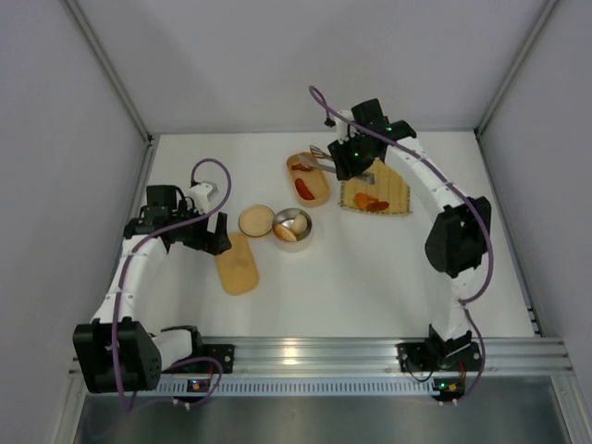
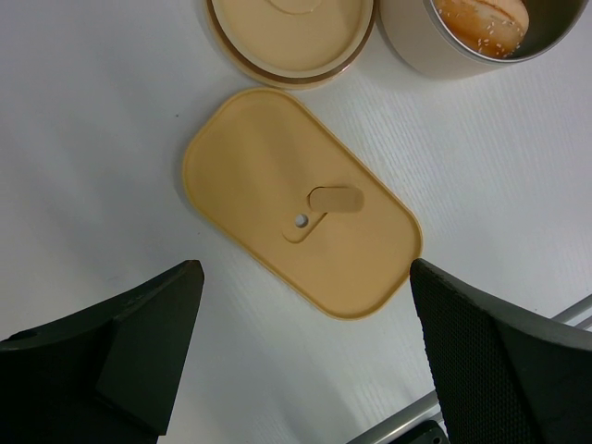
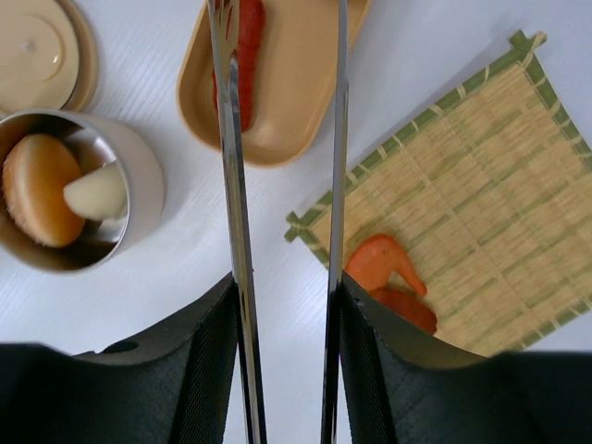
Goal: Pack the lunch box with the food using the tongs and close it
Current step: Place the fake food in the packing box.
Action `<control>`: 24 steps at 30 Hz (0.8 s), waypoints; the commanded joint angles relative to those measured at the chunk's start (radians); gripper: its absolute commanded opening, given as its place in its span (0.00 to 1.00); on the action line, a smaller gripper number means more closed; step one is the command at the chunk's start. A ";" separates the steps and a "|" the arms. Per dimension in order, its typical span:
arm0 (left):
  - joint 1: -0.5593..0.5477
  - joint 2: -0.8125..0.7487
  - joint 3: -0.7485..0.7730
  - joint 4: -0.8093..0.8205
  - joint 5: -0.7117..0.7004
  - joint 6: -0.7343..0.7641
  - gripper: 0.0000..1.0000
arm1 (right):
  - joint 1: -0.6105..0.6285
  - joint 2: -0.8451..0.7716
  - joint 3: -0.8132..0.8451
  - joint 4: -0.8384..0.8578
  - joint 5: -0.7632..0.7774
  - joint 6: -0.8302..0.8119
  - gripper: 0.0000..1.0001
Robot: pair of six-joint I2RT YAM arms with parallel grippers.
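The right claw (image 3: 285, 305) grips the tongs (image 3: 231, 185), one finger pressed against each arm, and the two arms spread apart toward their far ends. Their far ends reach over the lunch box (image 3: 287, 92), and the left arm crosses the red sausage (image 3: 250, 28) lying in it. Two orange pieces (image 3: 384, 264) lie on the mat (image 3: 472, 176), just right of the tongs and close to the claw. A round tin (image 3: 139, 176) to the left holds a bun (image 3: 37, 190) and a pale piece (image 3: 95, 191). The left claw (image 2: 303, 277) hangs wide open above the flat lid (image 2: 277, 166), which lies on the surface (image 2: 92, 139) between its fingers.
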 commanded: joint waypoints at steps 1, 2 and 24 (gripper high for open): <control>-0.001 -0.032 0.050 -0.019 0.016 0.012 0.98 | -0.065 -0.225 -0.074 -0.060 -0.055 -0.084 0.42; -0.001 -0.035 0.053 -0.021 0.016 0.014 0.98 | -0.082 -0.248 -0.121 -0.079 -0.064 -0.119 0.42; -0.001 -0.066 0.046 -0.040 0.013 0.011 0.98 | -0.467 -0.407 -0.458 -0.352 -0.207 -0.549 0.40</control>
